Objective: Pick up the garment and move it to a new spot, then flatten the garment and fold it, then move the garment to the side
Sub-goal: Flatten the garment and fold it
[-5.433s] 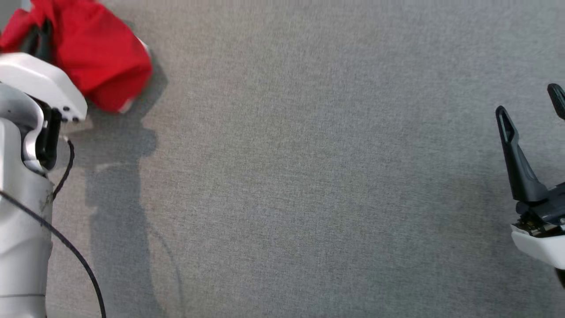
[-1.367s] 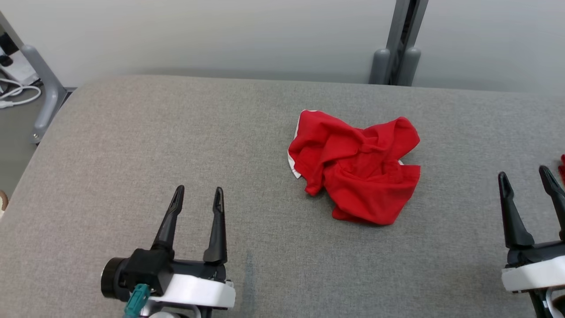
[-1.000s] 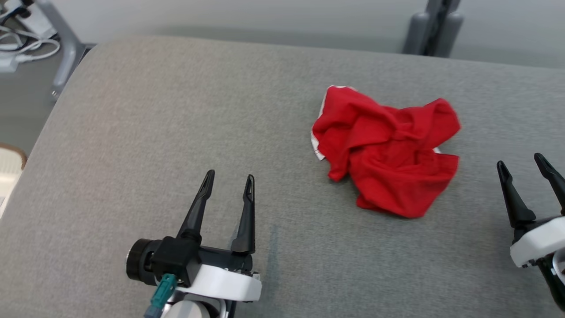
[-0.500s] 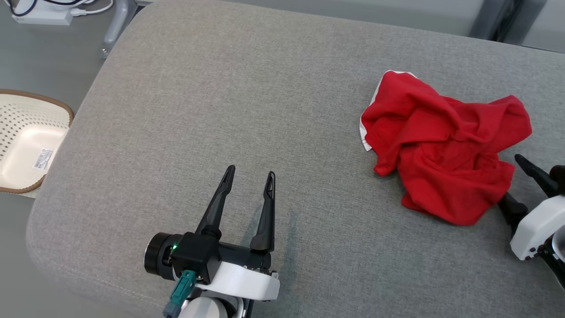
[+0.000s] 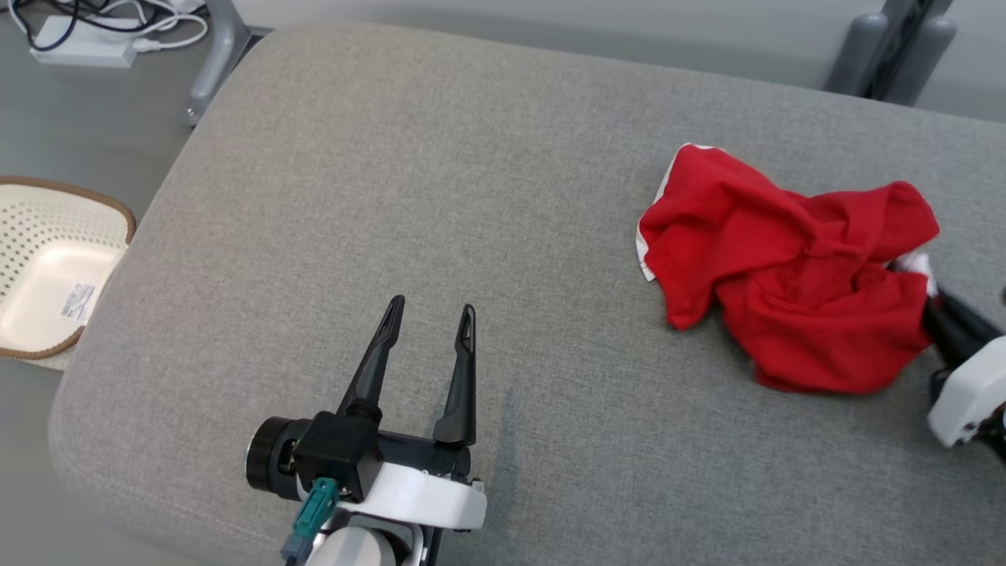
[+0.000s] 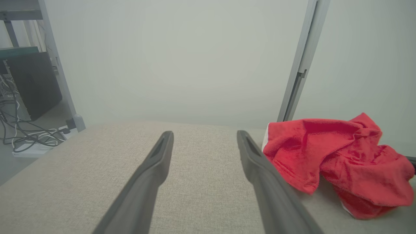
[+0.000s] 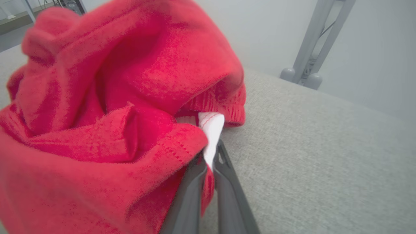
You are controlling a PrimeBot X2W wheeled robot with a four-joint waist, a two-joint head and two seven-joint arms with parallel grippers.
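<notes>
Far left, a pale perforated basket point(image 5: 47, 259) is sitting down beside the counter point(image 5: 354, 157). My left pincer point(image 5: 432, 305) is hovering over bare grey fabric near the front edge, fingers apart, gripping nothing, well apart from the garment point(image 5: 786, 267). The garment, red with white trim point(image 7: 211, 125), is lying crumpled in a heap on the right part of the counter. My right pincer point(image 7: 210, 161) is reaching into the heap's right side, fingers together, clamping a thin fold of hem where red meets white.

Handling, as I am judging it: light, soft, limp, probably going to sag and unfurl once lifted. A stitched hem is offering the firmest hold, though so thin a pinch is risking slip.
</notes>
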